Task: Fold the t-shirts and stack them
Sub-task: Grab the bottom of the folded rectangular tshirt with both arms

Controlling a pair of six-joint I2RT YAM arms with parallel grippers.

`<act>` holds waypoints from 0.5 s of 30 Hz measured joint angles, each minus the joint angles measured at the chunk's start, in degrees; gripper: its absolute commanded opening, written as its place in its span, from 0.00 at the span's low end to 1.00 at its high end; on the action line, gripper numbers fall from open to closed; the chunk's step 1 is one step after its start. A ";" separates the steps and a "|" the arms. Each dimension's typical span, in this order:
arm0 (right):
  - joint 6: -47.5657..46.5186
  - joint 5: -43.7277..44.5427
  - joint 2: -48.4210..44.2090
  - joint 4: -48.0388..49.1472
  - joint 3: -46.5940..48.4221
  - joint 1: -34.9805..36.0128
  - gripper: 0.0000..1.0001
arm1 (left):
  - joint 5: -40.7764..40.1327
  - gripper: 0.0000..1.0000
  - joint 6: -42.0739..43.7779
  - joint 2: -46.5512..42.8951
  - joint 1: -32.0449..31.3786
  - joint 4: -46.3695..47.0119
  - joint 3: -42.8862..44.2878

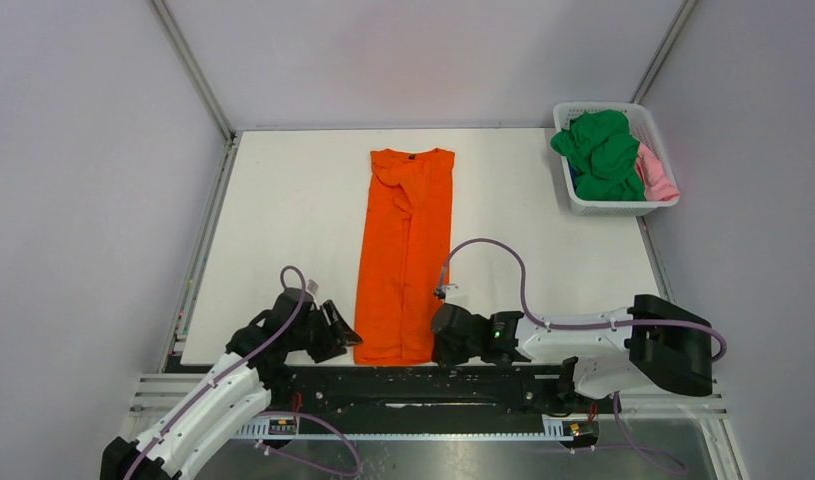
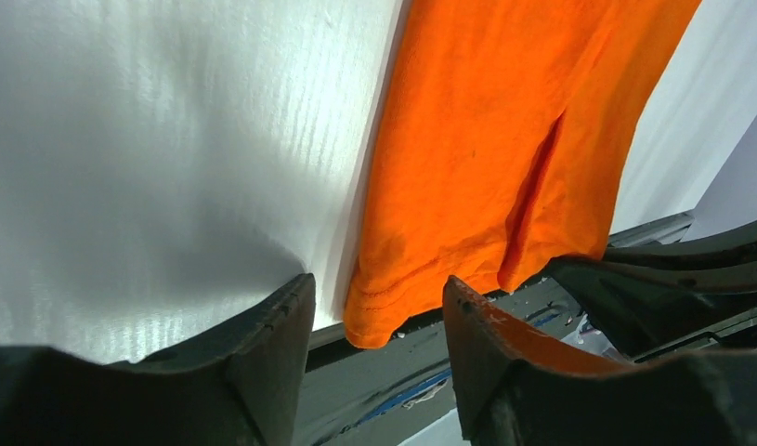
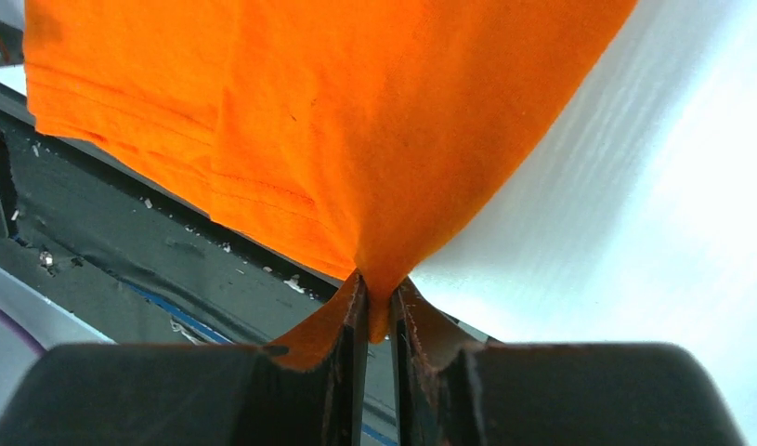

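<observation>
Sleeves folded in, the orange shirt (image 1: 405, 250) is lying in a strip on the tabletop (image 1: 283, 220); your right tool (image 3: 378, 288) is pinching its near hem, your left tool (image 2: 379, 297) gaping astride the other corner. Green shirt (image 1: 598, 150) and pink shirt (image 1: 658, 172) are waiting in the basket (image 1: 623, 207).

Your orange shirt (image 1: 408, 250) lies lengthwise on the counter (image 1: 283, 220), left gripper (image 1: 343, 334) and right gripper (image 1: 439, 340) at its near corners; green shirt (image 1: 603, 150) and pink shirt (image 1: 659, 176) in the basket (image 1: 605, 208).

T-shirt (image 1: 405, 250) lies on the table (image 1: 283, 230); left hand (image 1: 343, 334), right hand (image 1: 436, 343) flank its near hem; basket (image 1: 608, 208) far right.
</observation>
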 measured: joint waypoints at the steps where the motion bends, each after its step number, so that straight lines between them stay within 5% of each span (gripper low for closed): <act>1: -0.02 0.39 -0.42 -0.59 0.00 0.00 0.20 | 0.28 0.51 -0.13 0.17 -0.81 0.17 -0.24; 10: -0.20 0.83 -0.76 -2.03 0.00 0.00 0.20 | 2.23 0.41 -2.56 0.50 -6.38 3.15 -2.03; 12: -0.20 0.85 -0.76 -2.05 0.00 0.00 0.20 | 3.10 0.26 -3.28 1.29 -7.10 5.79 -3.02; 14: -0.20 1.03 -0.76 -2.10 0.00 0.00 0.20 | 3.85 0.01 -3.67 3.43 -7.48 8.13 -3.74; 15: -0.20 1.18 -0.76 -2.12 0.00 0.00 0.19 | 4.02 0.00 -3.61 4.74 -7.58 8.57 -3.87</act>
